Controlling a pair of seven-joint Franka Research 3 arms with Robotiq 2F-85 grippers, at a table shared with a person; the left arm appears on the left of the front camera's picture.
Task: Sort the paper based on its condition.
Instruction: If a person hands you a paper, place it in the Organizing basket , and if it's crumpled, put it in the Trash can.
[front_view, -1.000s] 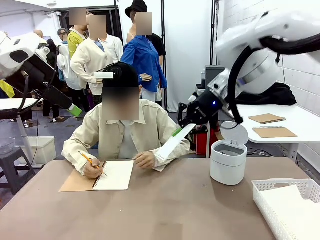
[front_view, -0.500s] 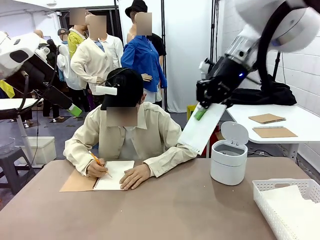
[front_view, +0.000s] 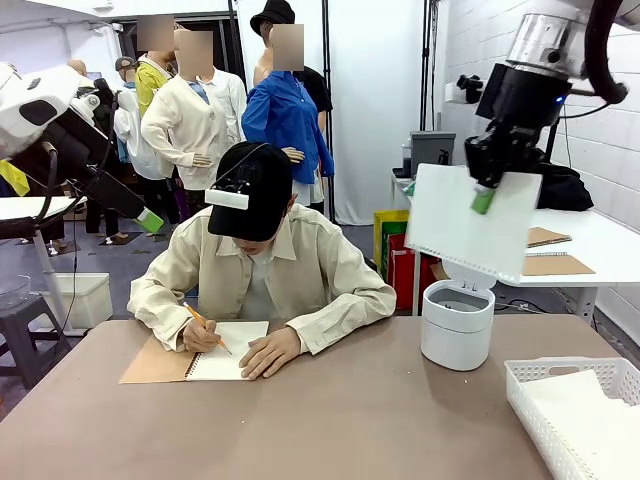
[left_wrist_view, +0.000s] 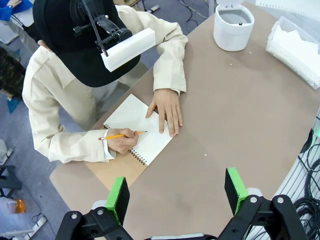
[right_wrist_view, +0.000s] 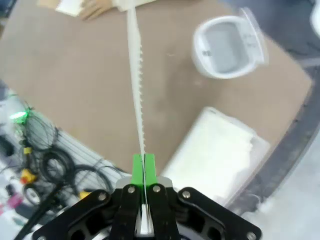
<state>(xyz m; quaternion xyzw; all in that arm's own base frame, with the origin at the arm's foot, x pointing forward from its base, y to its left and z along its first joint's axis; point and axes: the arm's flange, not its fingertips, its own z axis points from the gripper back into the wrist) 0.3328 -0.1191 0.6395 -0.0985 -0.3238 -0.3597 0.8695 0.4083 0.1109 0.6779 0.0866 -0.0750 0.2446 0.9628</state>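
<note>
A thin flat white sheet of paper (front_view: 472, 222) with a torn perforated lower edge hangs in the air above the small round white plastic bin (front_view: 457, 323), whose lid stands open, toward the right of the brown table (front_view: 340, 420). The right gripper (front_view: 483, 199) pinches the sheet near its top edge; in the right wrist view its 2 green pads (right_wrist_view: 137, 170) are pressed together on the paper, which runs edge-on away from the fingers. Below it in that view lie the open bin and the white lattice plastic tray (right_wrist_view: 215, 155) with more white sheets in it. In the front view the tray (front_view: 572, 412) sits at the table's near right corner, holding a pile of white paper (front_view: 590, 415). At the far side a person in a cream shirt (front_view: 262, 268) and a black cap bends over a spiral-bound notebook with a brown cover (front_view: 200, 354), one hand (front_view: 203, 337) writing with a yellow pencil (front_view: 205, 327), the other hand (front_view: 267, 352) flat on the page. The left gripper (left_wrist_view: 177, 192) hangs high by the table's left edge, its 2 fingers spread wide apart with nothing between them.
</note>
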